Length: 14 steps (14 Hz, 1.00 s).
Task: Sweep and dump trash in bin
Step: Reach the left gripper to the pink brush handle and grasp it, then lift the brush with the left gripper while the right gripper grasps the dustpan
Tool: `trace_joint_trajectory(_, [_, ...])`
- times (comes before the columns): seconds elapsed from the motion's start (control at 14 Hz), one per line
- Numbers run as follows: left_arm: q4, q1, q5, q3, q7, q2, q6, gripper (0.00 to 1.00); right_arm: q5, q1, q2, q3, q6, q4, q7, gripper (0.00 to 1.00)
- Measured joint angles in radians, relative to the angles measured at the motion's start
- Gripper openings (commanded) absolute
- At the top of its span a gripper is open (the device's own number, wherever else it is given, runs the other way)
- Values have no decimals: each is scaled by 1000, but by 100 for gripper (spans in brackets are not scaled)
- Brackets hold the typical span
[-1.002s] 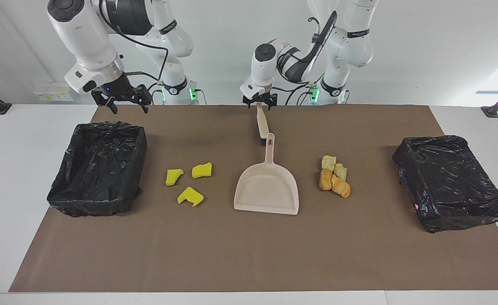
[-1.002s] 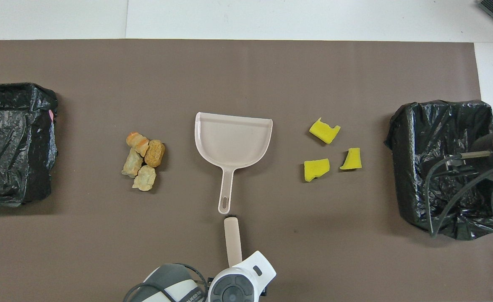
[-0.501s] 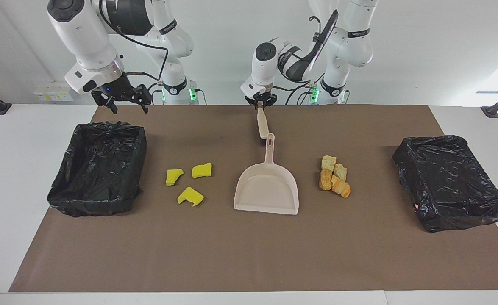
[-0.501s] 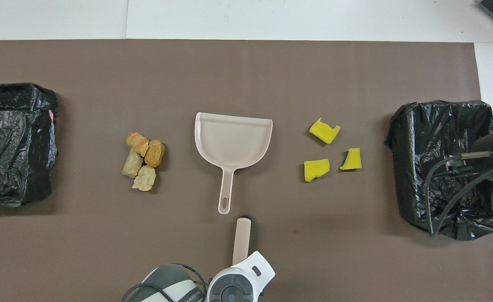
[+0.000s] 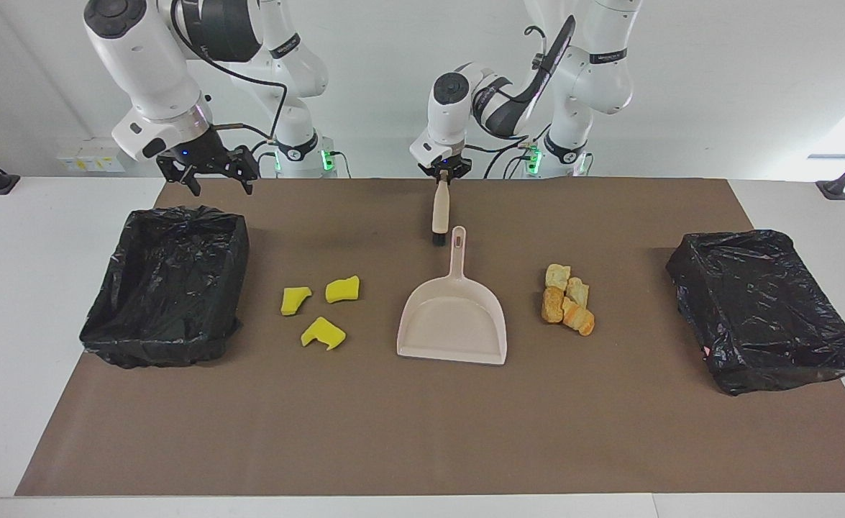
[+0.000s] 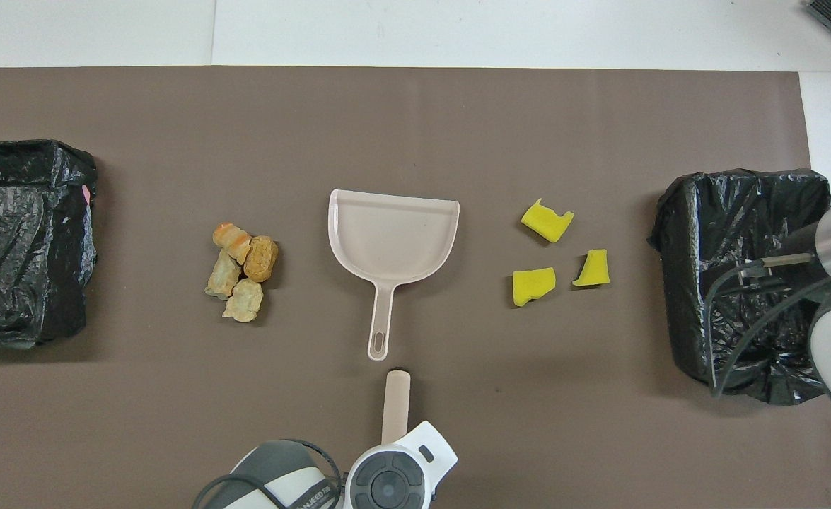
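Observation:
Three yellow sponge scraps of trash [image 5: 321, 308] [image 6: 553, 254] lie on the brown mat between the dustpan and the bin at the right arm's end. A cluster of tan-orange bread chunks [image 5: 567, 308] [image 6: 242, 272] lies beside the dustpan toward the left arm's end. My left gripper [image 5: 441, 173] is shut on the top of a beige brush [image 5: 439, 208] [image 6: 394, 406], which is held nearly level with its dark bristle tip close to the dustpan's handle end. My right gripper [image 5: 219, 183] hangs open above the robots' edge of one black-lined bin [image 5: 167, 284] [image 6: 740, 276].
The beige dustpan [image 5: 452, 316] [image 6: 390, 244] lies flat at the mat's middle, handle toward the robots. A second black-lined bin [image 5: 764, 309] [image 6: 22, 240] sits at the left arm's end. The right arm's wrist and cable overhang the first bin in the overhead view.
My left gripper closed on the brush handle; the brush swung slightly. The right arm barely moved.

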Motion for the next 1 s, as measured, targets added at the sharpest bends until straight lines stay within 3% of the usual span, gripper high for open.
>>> trace_joint_trajectory(0.29, [26,89,0,9,1,-41,-163,0,2,105,21,3,111,-31,133,100])
trace_joint_trajectory(0.5, [61,232,5,13,54,-88,-268,0,4,237,93,6,227,-38,350,100])
trace_joint_trajectory(0.72, [110,457,34,16,289,-126,-369,0,4,354,185,8,360,-40,531,100])
trace_joint_trajectory(1.0, [147,768,139,24,642,-122,-395,0,-20,477,263,6,448,-29,696,100])
